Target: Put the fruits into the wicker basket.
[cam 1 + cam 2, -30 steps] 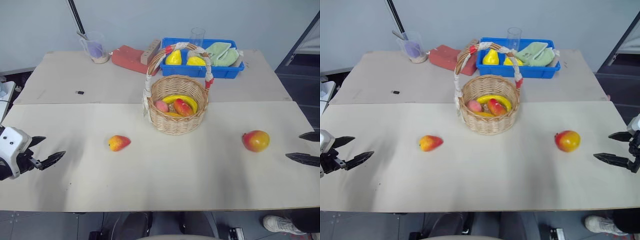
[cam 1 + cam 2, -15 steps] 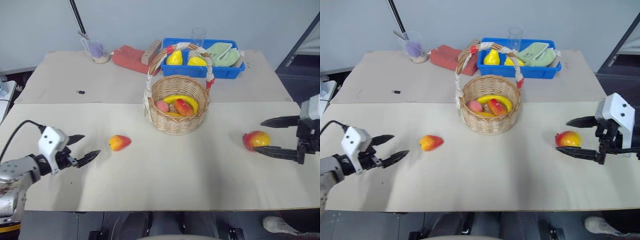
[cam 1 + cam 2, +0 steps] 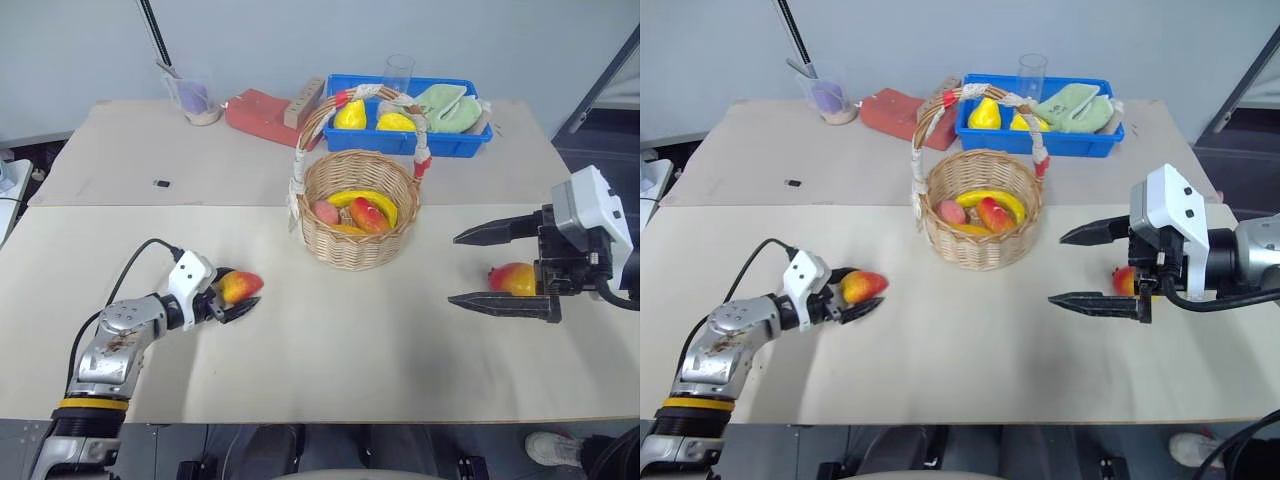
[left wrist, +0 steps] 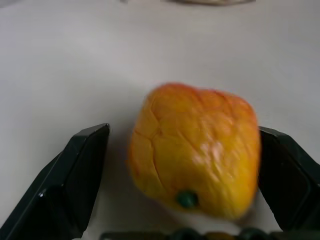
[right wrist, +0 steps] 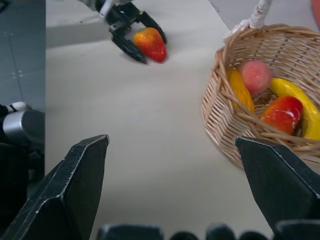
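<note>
Left gripper [image 3: 232, 298] open, straddling small fruit [image 3: 239, 286]; right gripper [image 3: 487, 266] open, empty. Close squarely, lift toward basket [image 3: 357, 206] at 2 o'clock.

No text, label, brand or number can be read anywhere.
</note>
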Action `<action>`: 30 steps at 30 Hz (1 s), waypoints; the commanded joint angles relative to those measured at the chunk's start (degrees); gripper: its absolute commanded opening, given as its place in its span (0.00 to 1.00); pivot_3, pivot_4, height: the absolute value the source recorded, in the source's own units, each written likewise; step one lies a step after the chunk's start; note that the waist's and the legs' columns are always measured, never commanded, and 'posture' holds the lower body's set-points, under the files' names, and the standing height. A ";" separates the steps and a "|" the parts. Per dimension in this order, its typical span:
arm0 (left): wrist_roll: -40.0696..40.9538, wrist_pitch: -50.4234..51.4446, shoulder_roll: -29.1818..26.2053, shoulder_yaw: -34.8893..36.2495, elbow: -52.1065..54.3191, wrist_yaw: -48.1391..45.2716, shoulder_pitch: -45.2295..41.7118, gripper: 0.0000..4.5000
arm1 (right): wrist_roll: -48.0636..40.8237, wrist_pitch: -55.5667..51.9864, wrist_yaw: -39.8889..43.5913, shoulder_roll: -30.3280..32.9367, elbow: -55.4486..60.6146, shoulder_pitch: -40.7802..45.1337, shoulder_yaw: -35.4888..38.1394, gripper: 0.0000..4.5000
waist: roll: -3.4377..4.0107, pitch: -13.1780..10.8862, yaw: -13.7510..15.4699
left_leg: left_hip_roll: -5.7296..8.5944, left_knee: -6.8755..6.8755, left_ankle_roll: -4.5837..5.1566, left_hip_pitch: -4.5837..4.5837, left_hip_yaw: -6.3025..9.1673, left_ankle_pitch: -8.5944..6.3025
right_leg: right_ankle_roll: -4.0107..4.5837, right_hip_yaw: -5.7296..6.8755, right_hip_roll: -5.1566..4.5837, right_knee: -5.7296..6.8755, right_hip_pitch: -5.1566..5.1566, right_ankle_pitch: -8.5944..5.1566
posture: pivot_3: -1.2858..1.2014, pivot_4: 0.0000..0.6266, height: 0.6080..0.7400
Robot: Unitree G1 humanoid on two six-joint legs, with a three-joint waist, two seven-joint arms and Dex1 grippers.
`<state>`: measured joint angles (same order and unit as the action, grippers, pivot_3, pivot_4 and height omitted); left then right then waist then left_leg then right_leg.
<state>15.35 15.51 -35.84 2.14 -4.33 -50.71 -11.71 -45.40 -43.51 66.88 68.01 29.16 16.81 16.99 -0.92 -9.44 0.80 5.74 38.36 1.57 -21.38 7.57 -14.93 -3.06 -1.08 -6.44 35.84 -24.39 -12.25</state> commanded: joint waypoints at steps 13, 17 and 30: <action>5.91 2.38 -1.08 3.22 7.66 -2.87 -0.61 0.41 | -1.52 -0.76 -2.16 0.66 2.46 -2.42 5.15 1.00 | 0.00 0.00 -0.07 | 0.01 0.01 0.02 -0.03 0.00 -0.01 | -0.01 -0.01 -0.01 0.00 -0.03 0.00 | 0.52 0.24 1.00; 11.48 9.28 -0.49 0.37 20.64 -2.61 -8.38 0.41 | -2.28 -3.64 -3.60 0.75 4.07 -6.27 12.94 1.00 | 0.00 0.00 0.76 | 0.02 0.10 0.01 -0.15 0.01 0.00 | -0.02 0.04 0.00 0.04 -0.10 0.01 | 0.52 0.24 1.00; -12.22 -13.62 18.59 -16.10 -6.77 10.80 -33.82 0.41 | -5.07 -7.34 -11.53 -2.16 8.17 -9.02 18.80 1.00 | -0.06 -0.02 1.13 | 0.18 0.52 0.10 -0.25 -0.03 -0.03 | -0.25 -0.05 0.03 -0.04 0.03 0.24 | 0.52 0.24 1.00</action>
<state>5.20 6.03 -17.81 -13.98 -9.38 -41.75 -43.95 -49.26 -50.62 56.57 65.94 35.78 7.30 33.40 -0.99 -9.46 1.93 5.92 38.88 1.67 -21.64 7.54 -14.96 -3.31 -1.13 -6.42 35.81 -24.37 -12.01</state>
